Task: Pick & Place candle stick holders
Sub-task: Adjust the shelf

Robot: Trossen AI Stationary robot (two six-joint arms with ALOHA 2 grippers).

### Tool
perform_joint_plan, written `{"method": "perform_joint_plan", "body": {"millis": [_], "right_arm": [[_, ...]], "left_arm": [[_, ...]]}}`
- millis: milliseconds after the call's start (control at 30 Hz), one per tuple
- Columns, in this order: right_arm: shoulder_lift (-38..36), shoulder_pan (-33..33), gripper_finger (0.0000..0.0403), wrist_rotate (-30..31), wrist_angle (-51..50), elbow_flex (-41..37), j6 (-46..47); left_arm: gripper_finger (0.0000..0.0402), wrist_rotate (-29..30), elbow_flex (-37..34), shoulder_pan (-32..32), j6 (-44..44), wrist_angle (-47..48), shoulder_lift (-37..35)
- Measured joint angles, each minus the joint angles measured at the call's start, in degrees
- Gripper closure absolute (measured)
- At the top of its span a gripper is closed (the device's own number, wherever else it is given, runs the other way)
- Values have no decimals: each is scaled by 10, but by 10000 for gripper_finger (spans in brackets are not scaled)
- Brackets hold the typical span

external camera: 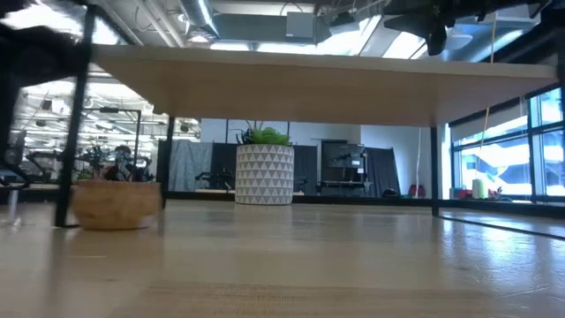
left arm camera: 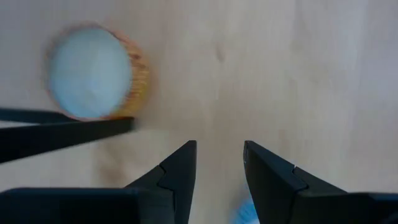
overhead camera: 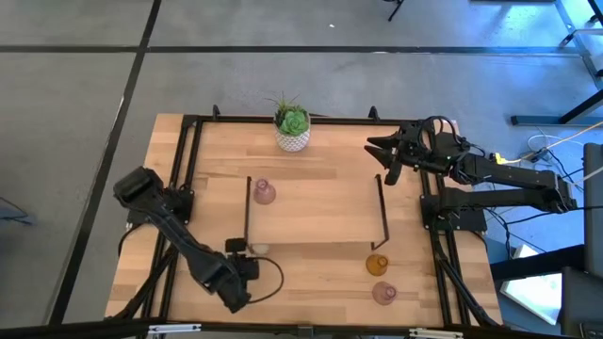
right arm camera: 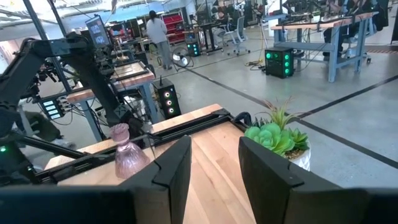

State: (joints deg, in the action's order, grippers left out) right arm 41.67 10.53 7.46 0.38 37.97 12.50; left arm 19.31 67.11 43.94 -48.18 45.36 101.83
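Observation:
A low cream-white round holder (left arm camera: 92, 72) with a tan side stands on the table in the left wrist view; it also shows in the high view (overhead camera: 258, 249) and the low view (external camera: 115, 204). My left gripper (left arm camera: 219, 155) is open above bare table beside it, near the table's near edge (overhead camera: 247, 264). A dusty-pink vase-like holder (overhead camera: 264, 193) stands on the raised wooden board and shows in the right wrist view (right arm camera: 127, 152). An amber holder (overhead camera: 377, 265) and a second pink one (overhead camera: 383, 294) stand at the near right. My right gripper (overhead camera: 381, 156) is open and empty, high at the far right (right arm camera: 214, 158).
A raised wooden board (overhead camera: 316, 209) on black posts (overhead camera: 248, 212) spans the table's middle; one black bar (left arm camera: 62, 134) lies close to the cream holder. A white patterned pot with a green plant (overhead camera: 293, 127) stands at the far edge. A black frame (overhead camera: 188, 151) rims the table.

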Motion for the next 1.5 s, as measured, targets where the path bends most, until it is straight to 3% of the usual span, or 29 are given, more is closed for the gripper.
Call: {"method": "perform_joint_plan", "body": {"millis": [133, 400, 633, 833, 1033, 1300, 1500], "right_arm": [[0, 0, 265, 0, 0, 0, 1], [0, 0, 265, 0, -2, 0, 1], [0, 0, 265, 0, 0, 0, 1], [0, 0, 265, 0, 1, 0, 1], [0, 0, 265, -1, 1, 0, 1], [0, 0, 265, -1, 0, 0, 1], [0, 0, 265, -1, -2, 0, 1]], "left_arm": [[272, -11, 26, -13, 21, 5, 15], [272, -55, 32, -2, -29, 58, 13], [272, -56, 41, 7, -26, 23, 13], [287, -4, 109, 8, 27, 25, 13], [327, 103, 147, 0, 104, 31, 12], [393, 127, 146, -37, 104, 94, 34], [400, 133, 147, -43, 102, 119, 62]]}}
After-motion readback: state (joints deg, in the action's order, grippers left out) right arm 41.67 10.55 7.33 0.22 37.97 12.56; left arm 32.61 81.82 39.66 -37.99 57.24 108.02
